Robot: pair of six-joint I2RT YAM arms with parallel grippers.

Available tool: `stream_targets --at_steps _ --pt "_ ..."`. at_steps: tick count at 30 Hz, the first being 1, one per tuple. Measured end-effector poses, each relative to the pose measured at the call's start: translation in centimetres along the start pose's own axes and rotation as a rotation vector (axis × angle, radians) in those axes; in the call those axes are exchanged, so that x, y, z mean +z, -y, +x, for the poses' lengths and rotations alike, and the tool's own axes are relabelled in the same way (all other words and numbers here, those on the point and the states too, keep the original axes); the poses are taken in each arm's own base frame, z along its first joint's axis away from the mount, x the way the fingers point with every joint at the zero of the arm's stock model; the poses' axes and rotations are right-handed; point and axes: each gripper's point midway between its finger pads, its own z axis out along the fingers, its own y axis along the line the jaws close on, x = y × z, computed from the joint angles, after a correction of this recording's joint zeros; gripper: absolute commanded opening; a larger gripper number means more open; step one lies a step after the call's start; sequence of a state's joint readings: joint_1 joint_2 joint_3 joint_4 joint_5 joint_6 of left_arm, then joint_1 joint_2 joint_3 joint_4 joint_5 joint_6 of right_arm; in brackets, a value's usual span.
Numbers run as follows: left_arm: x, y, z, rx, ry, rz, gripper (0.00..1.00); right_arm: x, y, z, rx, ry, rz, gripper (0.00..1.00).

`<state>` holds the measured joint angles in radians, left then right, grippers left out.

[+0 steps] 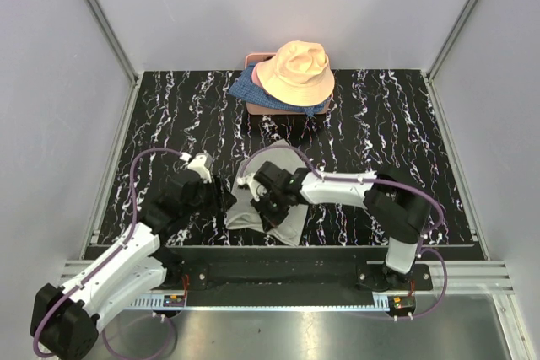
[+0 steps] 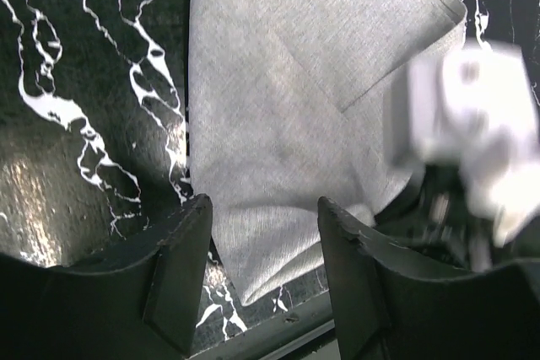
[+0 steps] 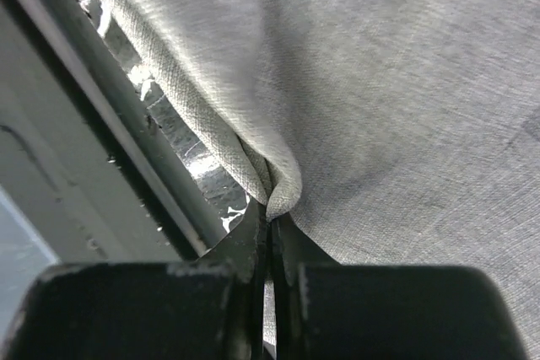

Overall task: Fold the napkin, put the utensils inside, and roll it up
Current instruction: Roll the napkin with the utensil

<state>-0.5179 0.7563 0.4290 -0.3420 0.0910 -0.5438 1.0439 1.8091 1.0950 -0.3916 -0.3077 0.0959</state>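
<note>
Black white-veined table [image 1: 380, 124] between pale grey walls [image 1: 253, 6] bears the napkin [image 1: 294, 227].

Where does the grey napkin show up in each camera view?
Top external: napkin, low centre of the picture.
Left wrist: napkin, centre to upper right.
Right wrist: napkin, fills the top and right.
Shared landmark: black marbled table, left of the cloth in both wrist views.

left claw [image 2: 263, 208] agape, right claw [image 3: 270, 223] pinched tight, both arms low and inward
</note>
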Motion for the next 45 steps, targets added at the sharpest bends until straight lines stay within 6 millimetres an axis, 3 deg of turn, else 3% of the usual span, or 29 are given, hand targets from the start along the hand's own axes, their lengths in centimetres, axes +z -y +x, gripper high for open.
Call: stream_targets --at_steps 11,17,22,28,41,45 --pt "0.0 1.3 2.5 0.042 -0.069 0.052 0.75 -1.0 1.4 -2.2 0.22 -0.017 -0.348 0.0" --pt "-0.1 2.0 3.3 0.075 -0.088 0.07 0.77 -0.7 1.9 -2.3 0.3 -0.043 -0.493 0.0" --pt "0.0 1.3 3.7 0.086 -0.098 0.031 0.74 -0.7 2.7 -2.3 0.363 -0.052 -0.573 0.0" --pt "-0.2 1.3 4.3 0.069 -0.118 0.023 0.73 -0.3 3.7 -1.9 0.42 -0.063 -0.616 0.0" --pt "-0.7 3.0 8.6 -0.093 -0.286 0.108 0.79 -0.5 4.2 -2.1 0.436 -0.058 -0.621 0.0" --pt "0.1 4.2 7.8 -0.124 -0.237 0.177 0.78 -0.3 4.2 -2.0 0.439 -0.062 -0.621 0.0"
